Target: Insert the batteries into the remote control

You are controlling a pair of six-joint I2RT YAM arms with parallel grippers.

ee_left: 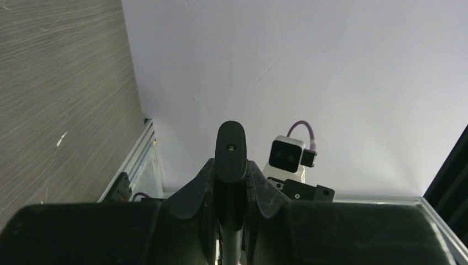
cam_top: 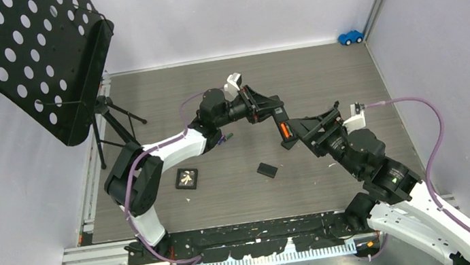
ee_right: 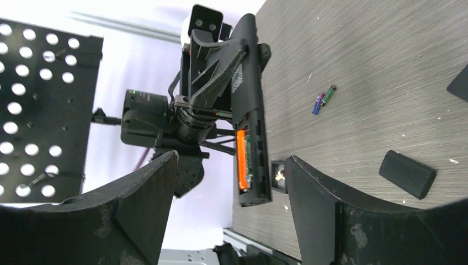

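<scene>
A black remote control (cam_top: 277,121) hangs tilted above the table, my left gripper (cam_top: 258,110) shut on its upper half. Its back compartment faces the right wrist camera, with one orange and one green battery (ee_right: 241,159) seated inside. My right gripper (ee_right: 232,161) stands open, its fingers on either side of the remote's lower end (ee_right: 254,190) without touching it. In the left wrist view the remote's rounded tip (ee_left: 230,150) sticks out between the fingers of my left gripper (ee_left: 230,172). Two loose batteries (ee_right: 324,99), one blue and one green, lie on the table (cam_top: 320,73) beside the left arm (cam_top: 225,138).
The small black cover plate (cam_top: 267,170) lies on the table below the remote. A black square tile with a gold mark (cam_top: 187,178) sits near the left arm's base. A perforated black music stand (cam_top: 38,62) stands at the far left, a blue toy car (cam_top: 350,37) in the far corner.
</scene>
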